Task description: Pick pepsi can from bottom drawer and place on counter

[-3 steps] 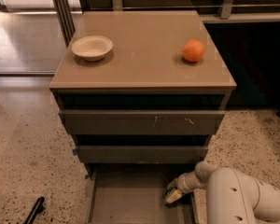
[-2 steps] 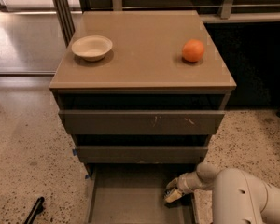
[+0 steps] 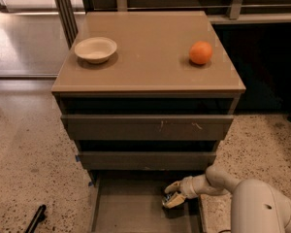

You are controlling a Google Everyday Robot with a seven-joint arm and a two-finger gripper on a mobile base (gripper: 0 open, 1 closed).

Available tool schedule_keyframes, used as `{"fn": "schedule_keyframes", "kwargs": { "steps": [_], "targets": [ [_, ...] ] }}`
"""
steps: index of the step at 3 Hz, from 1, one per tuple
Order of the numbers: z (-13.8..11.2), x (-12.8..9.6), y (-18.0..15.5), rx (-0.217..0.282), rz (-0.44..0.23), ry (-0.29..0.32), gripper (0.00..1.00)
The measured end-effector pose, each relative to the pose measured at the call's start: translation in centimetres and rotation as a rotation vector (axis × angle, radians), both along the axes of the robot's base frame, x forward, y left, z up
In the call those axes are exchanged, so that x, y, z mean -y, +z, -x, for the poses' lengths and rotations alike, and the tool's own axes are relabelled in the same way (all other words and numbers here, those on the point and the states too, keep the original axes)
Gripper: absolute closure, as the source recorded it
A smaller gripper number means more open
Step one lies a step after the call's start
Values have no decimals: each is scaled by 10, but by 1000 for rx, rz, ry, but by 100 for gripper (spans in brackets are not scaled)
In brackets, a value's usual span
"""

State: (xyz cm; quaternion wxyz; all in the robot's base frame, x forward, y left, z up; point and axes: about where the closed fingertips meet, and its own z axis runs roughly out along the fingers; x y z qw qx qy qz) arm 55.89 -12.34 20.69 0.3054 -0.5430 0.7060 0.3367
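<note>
The bottom drawer is pulled out toward the camera. The claw reaches in low from the right, at the drawer's right side. It sits just below the middle drawer front.

The pepsi can shows only as a small dark shape with a bluish glint at the claw tip. The claw is pinching the can.

The side entry probably keeps the arm under the overhanging drawer fronts. Judged clearance:
- Withdraw toward the camera before lifting.
- The table has open room between the bowl and the orange.
</note>
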Motion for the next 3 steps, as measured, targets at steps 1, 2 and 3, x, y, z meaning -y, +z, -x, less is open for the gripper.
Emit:
{"fn": "schedule_keyframes", "kwargs": {
  "steps": [1, 2, 3],
  "targets": [
    [22, -2, 25, -14, -140, 57, 100],
    [48, 11, 51, 0, -247, 31, 100],
    [71, 21, 72, 36, -326, 0, 100]
  ]
}}
